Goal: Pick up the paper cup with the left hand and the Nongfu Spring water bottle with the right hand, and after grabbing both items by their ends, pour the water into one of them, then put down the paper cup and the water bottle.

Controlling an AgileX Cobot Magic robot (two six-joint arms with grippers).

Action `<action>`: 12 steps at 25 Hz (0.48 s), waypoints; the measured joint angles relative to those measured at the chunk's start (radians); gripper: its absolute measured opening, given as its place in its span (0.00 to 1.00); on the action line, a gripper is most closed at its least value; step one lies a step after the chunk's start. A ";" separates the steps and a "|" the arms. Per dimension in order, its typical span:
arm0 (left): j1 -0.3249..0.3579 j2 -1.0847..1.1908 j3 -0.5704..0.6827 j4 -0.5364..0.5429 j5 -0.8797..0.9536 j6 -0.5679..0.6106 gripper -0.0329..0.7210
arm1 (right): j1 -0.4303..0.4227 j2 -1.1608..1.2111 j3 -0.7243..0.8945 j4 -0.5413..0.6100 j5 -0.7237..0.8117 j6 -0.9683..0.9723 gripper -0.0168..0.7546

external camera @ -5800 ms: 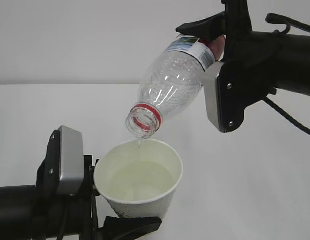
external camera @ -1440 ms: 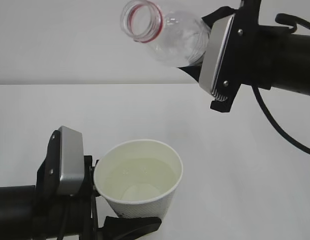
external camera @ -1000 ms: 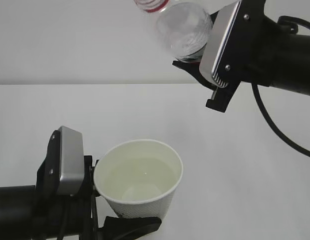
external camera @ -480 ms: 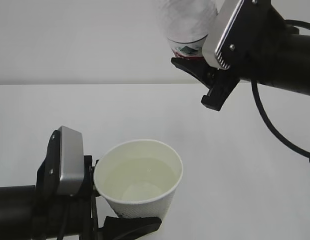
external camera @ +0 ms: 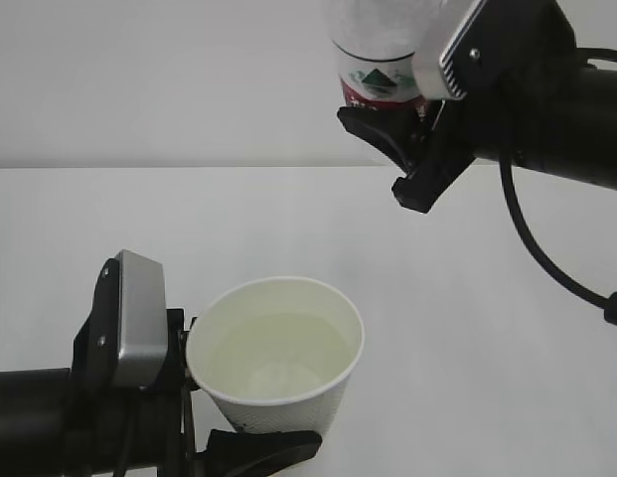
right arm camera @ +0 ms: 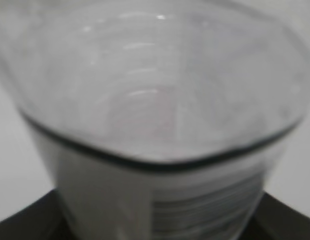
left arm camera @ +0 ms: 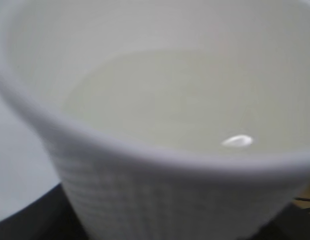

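The white paper cup [external camera: 280, 402] is held upright low at the front, with my left hand [external camera: 233, 422] shut on its base. Clear water [external camera: 278, 350] fills part of the cup. The left wrist view shows the cup [left arm camera: 159, 195] and the water [left arm camera: 164, 100] very close, and a black finger [left arm camera: 25, 225] shows at the bottom corner. High at the upper right, my right hand [external camera: 397, 119] is shut on the lower end of the Nongfu Spring water bottle [external camera: 378, 60], which stands about upright with its top out of frame. In the right wrist view the bottle [right arm camera: 155, 100] looks empty.
A bare white table [external camera: 487, 328] spreads under both arms to a pale wall [external camera: 139, 79] behind. A black cable [external camera: 546, 258] loops down from the right arm. The bottle hangs well above the table, to the right of the cup.
My right hand has turned the bottle from lying tilted with its mouth to the left to about upright, its mouth rising out of frame. The cup and left hand have stayed still.
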 joint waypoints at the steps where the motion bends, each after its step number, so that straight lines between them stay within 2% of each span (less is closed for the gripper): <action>1: 0.000 0.000 0.000 0.000 0.000 0.000 0.73 | 0.000 0.000 0.000 0.000 0.000 0.025 0.63; 12: 0.000 0.000 0.000 0.000 -0.001 0.000 0.73 | 0.000 0.000 0.000 0.000 0.000 0.151 0.63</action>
